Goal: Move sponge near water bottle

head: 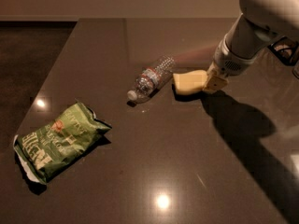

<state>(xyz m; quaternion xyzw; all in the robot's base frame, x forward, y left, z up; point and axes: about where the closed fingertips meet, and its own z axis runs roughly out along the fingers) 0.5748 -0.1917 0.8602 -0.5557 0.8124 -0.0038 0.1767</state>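
Observation:
The pale yellow sponge [188, 82] is at the middle of the dark table, just right of the water bottle [150, 79]. The bottle lies on its side, clear and ribbed, with a red-and-white label and its white cap toward the lower left. My gripper [212, 82] reaches in from the upper right and is opening at the right end of the sponge, releasing it at or just above the table top. A small gap shows between sponge and bottle.
A green crinkled chip bag [57, 140] lies at the front left of the table [154, 171]. The table's left edge runs diagonally beside a dark floor. My arm's shadow falls across the right side.

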